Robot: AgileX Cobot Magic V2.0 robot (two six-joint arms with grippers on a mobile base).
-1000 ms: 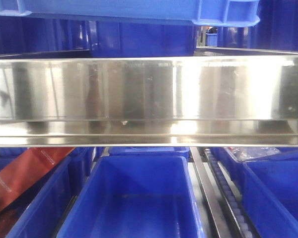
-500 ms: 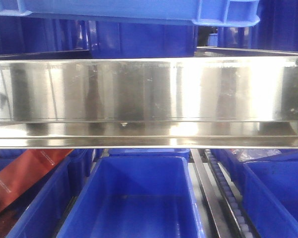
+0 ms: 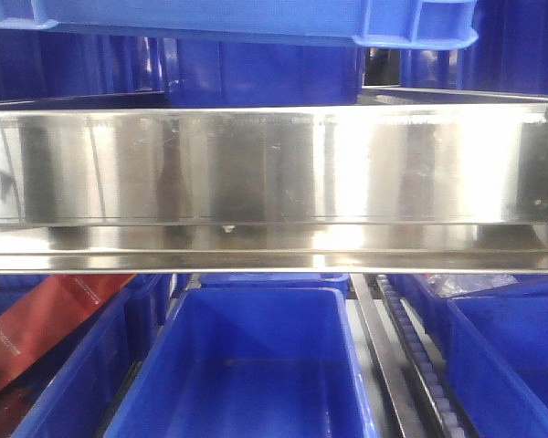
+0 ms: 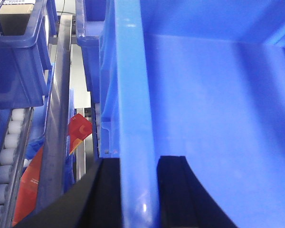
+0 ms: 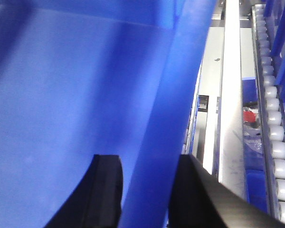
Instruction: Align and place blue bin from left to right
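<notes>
The blue bin point(image 3: 210, 16) shows only as its underside and ribbed corner along the top edge of the front view, above the steel shelf beam point(image 3: 274, 164). In the left wrist view my left gripper point(image 4: 138, 161) straddles the bin's point(image 4: 204, 95) left wall, one black finger outside and one inside, shut on the thick rim. In the right wrist view my right gripper point(image 5: 147, 161) straddles the opposite wall of the bin point(image 5: 61, 71) the same way, shut on it. The arms do not show in the front view.
Below the beam stand deeper-blue bins: an open one in the middle point(image 3: 256, 365), one at right point(image 3: 511, 356), and one at left holding a red pack point(image 3: 46, 319). Roller tracks point(image 5: 275, 128) and steel rails point(image 4: 59, 118) run beside the held bin. A neighbouring bin point(image 4: 19, 61) sits at left.
</notes>
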